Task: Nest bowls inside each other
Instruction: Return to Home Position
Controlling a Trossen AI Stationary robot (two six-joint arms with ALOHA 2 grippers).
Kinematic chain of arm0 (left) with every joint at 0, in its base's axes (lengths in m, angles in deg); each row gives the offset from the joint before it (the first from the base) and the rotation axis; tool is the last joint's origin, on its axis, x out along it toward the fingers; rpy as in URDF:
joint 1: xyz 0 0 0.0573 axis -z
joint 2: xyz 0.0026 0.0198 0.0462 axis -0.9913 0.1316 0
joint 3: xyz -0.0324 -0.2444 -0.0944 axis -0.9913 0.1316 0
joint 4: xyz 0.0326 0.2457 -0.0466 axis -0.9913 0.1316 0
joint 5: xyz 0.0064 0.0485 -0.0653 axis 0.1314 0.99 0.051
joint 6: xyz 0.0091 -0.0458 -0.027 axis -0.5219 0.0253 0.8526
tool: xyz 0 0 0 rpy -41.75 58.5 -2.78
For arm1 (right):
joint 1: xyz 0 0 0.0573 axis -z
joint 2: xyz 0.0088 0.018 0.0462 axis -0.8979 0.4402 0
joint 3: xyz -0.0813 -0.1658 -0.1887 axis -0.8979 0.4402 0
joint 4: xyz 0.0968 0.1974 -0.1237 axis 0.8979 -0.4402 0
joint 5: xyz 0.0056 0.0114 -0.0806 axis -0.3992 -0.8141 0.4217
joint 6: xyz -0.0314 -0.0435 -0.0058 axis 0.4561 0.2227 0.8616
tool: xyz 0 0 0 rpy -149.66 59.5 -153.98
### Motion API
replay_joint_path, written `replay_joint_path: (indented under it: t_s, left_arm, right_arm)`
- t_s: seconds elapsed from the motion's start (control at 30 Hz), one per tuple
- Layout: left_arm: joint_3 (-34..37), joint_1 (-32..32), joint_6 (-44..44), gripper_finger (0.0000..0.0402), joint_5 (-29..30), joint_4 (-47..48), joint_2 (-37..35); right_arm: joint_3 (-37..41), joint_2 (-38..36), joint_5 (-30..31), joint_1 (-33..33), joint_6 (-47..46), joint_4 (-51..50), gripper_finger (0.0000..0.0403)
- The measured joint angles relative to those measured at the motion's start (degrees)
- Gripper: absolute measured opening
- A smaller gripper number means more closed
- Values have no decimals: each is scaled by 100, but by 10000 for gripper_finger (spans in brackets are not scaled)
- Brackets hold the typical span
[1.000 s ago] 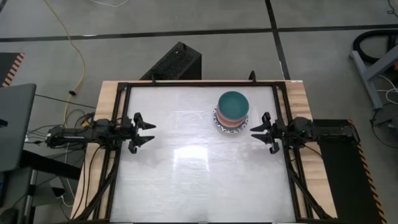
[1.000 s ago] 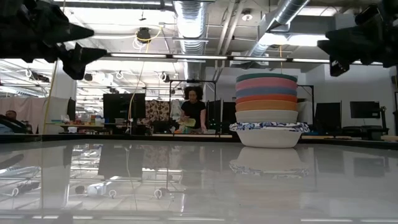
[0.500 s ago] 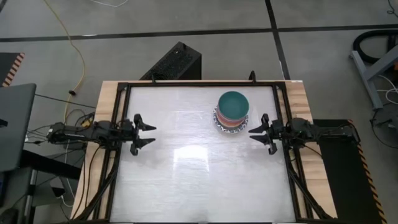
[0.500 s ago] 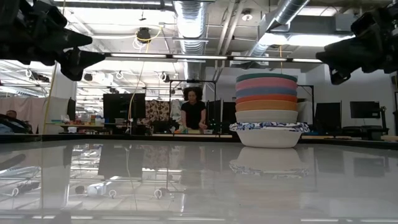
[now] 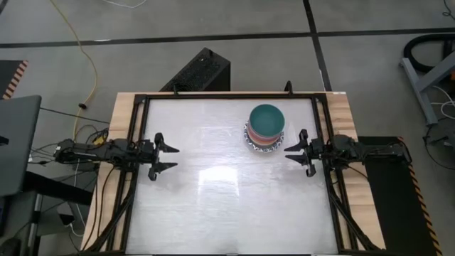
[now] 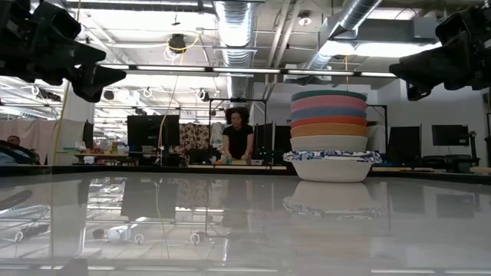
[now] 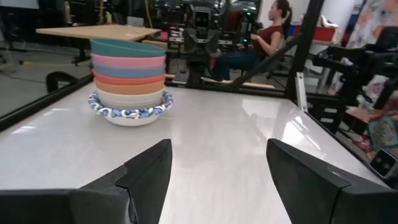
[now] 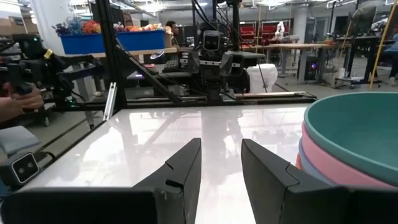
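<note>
The bowls stand nested in one stack (image 5: 266, 129) on the white table's far right part, green on top, then pink, blue, red, orange and cream, with a blue-patterned white bowl (image 6: 332, 163) at the bottom resting on the table. The stack also shows in the left wrist view (image 7: 129, 79) and, close by, in the right wrist view (image 8: 354, 140). My left gripper (image 5: 170, 157) hovers open at the table's left edge, pointing level toward the right. My right gripper (image 5: 288, 151) hovers open at the right edge, just near-right of the stack, touching nothing.
A black frame (image 5: 227, 95) runs round the table top. Bare table surface (image 5: 227, 206) stretches across the middle and near side. Beyond the far edge, a person (image 6: 238, 139) stands at a bench in the room behind.
Both grippers have stayed in place and turned slightly at the wrist, tipping toward level. The left one has swung a little toward the table's near edge. The bowl stack has not moved.
</note>
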Motion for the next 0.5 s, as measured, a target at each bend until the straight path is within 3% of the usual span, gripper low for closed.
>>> replay_joint_path:
  t_s: [0.5]
  left_arm:
    - [4,-2,145,251,-323,61,0]
  right_arm:
    - [2,0,0,0,13,5,136]
